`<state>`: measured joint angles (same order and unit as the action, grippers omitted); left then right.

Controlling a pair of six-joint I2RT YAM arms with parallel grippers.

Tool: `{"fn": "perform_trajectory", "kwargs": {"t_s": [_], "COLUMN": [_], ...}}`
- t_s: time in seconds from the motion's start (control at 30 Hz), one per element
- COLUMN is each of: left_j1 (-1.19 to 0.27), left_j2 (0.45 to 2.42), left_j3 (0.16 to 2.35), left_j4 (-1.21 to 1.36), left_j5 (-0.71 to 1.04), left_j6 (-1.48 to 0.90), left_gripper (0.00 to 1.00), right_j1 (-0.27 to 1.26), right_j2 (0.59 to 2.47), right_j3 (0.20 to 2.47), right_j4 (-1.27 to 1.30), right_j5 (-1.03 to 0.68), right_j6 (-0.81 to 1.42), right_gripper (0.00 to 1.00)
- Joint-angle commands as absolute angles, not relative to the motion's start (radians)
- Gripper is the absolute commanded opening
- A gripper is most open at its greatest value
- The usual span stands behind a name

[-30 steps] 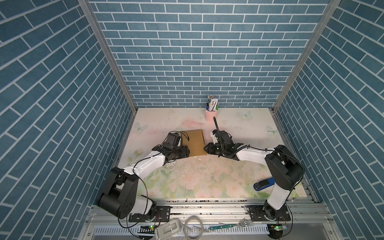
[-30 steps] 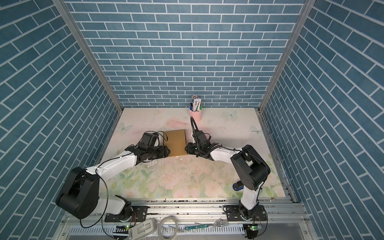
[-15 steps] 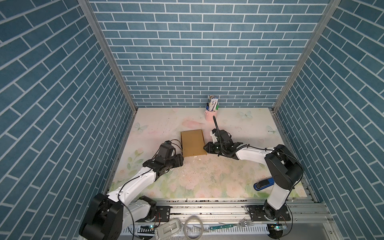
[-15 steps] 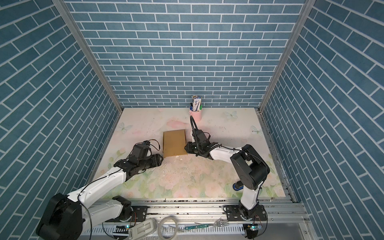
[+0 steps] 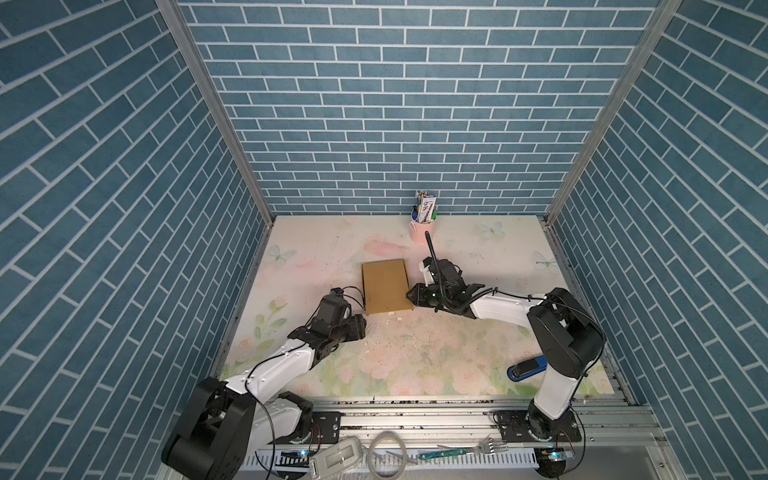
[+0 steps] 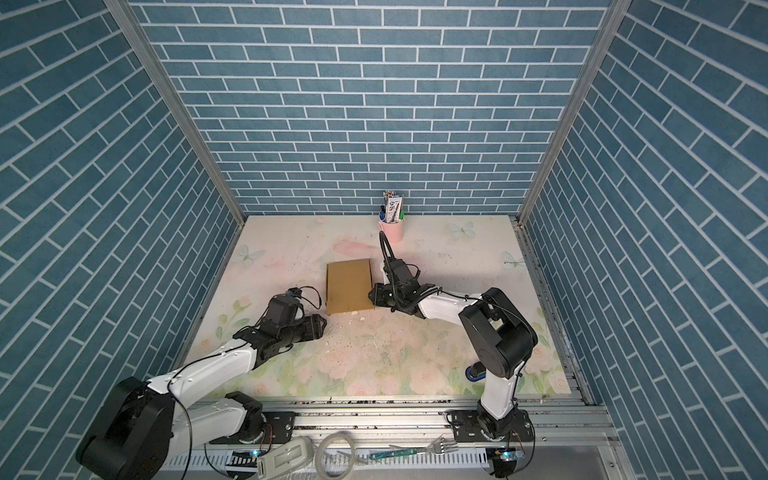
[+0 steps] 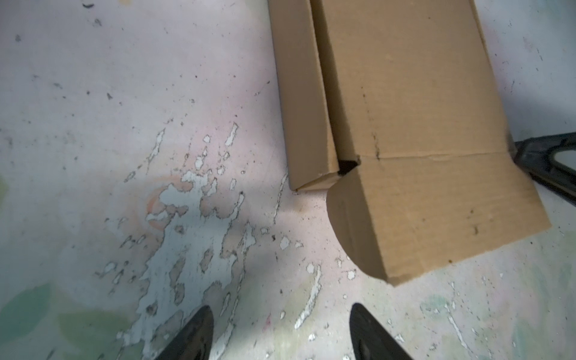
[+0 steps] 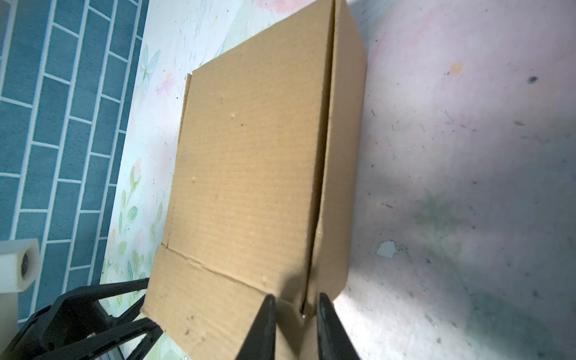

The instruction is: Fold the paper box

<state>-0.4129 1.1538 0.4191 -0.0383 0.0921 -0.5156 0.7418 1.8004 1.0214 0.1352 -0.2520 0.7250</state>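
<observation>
The paper box [image 5: 384,286] [image 6: 349,286] is a shallow brown cardboard box lying mid-table with its lid down. In the left wrist view the paper box [image 7: 405,124] has its front flap sticking out flat past the front wall. My right gripper [image 5: 409,296] [image 6: 372,297] is at the box's near right corner. In the right wrist view the right gripper [image 8: 295,300] is shut on the paper box [image 8: 249,156] there, one finger over the lid and one outside the side wall. My left gripper [image 5: 361,326] [image 6: 324,326] [image 7: 279,311] stands open and empty, off the near left corner.
A pink cup of pens [image 5: 422,230] stands at the back wall. A blue stapler-like object [image 5: 525,368] lies front right beside the right arm's base. Small white chips of the worn mat [image 5: 395,319] lie just in front of the box. Brick walls close three sides.
My left gripper has pulled away from the box's left side toward the front of the table. The box and the right gripper have stayed put.
</observation>
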Motion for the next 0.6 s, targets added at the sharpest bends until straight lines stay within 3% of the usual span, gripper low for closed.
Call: {"fn": "perform_trajectory", "kwargs": {"t_s": [0.0,0.57], "left_j1": [-0.421,-0.432], "left_j2": [1.188,1.300], "left_j3": [0.416,0.465], "left_j4": [0.039,0.048], "left_j5": [0.071,-0.018], "left_j6": [-0.474,-0.484], "left_gripper": [0.71,0.71], "right_j1": [0.747,0.747], "right_j2": [1.814,1.815], "right_j3": [1.029,1.018], "right_j4": [0.152,0.164], "right_j5": [-0.258,-0.259], "right_j6": [0.709,0.710], "right_gripper": [0.25,0.25]}}
